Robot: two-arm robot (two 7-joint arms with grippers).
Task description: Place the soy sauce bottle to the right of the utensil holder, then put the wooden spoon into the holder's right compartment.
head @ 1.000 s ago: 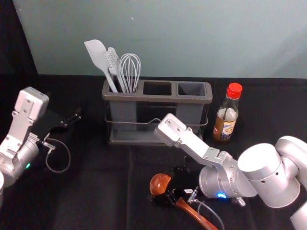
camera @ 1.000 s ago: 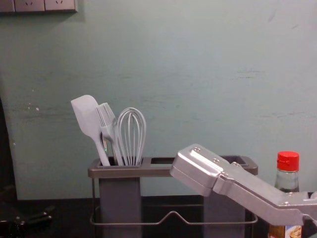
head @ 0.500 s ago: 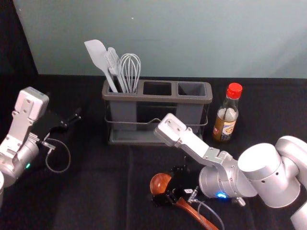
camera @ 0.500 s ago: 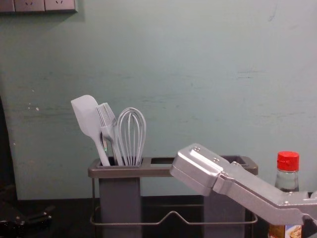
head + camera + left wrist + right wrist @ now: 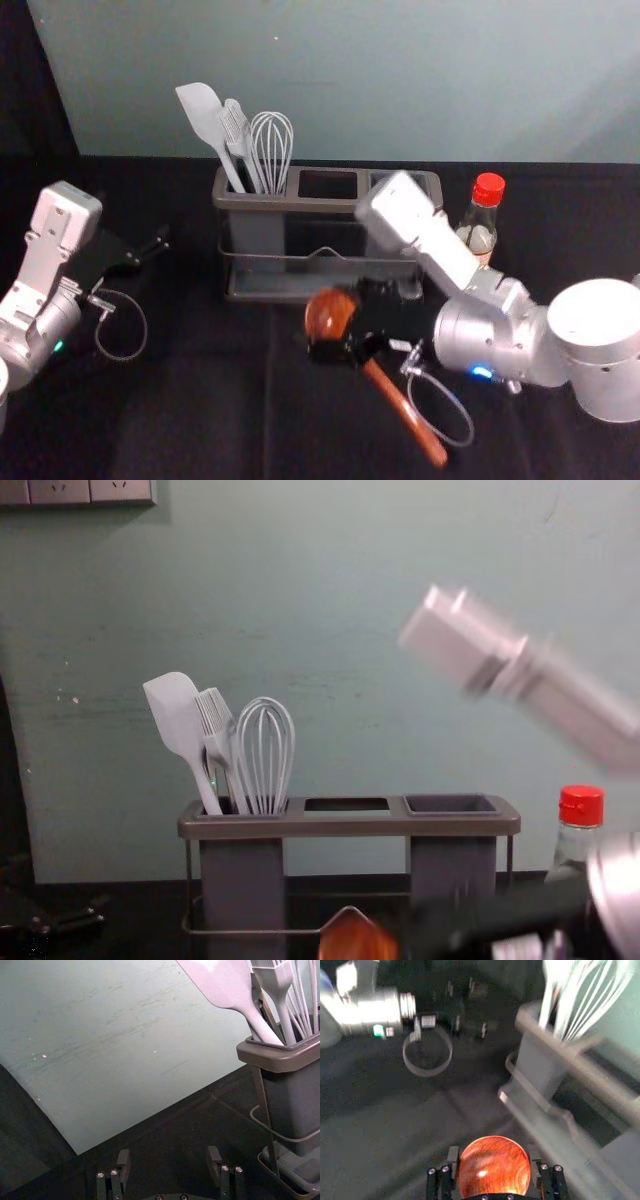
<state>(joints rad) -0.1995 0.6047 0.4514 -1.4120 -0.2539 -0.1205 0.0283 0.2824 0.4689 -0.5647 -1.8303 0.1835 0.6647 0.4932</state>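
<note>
Pinching spoon [image 5: 328,312] before holder [image 5: 330,204], right fingers [image 5: 362,347], head view: bowl, left fingers [image 5: 156,246] leftward, spread

We had black-covered table [image 5: 200,410] beneath right gripper [image 5: 342,322]; on it we saw utensil holder [image 5: 258,235] standing beyond gripper, soy sauce bottle [image 5: 488,190] upright, beyond and to right.

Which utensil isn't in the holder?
The wooden spoon: the right claw grips it in front of the holder. The pale spatula, brush and whisk stand in the holder's left compartment.
</note>
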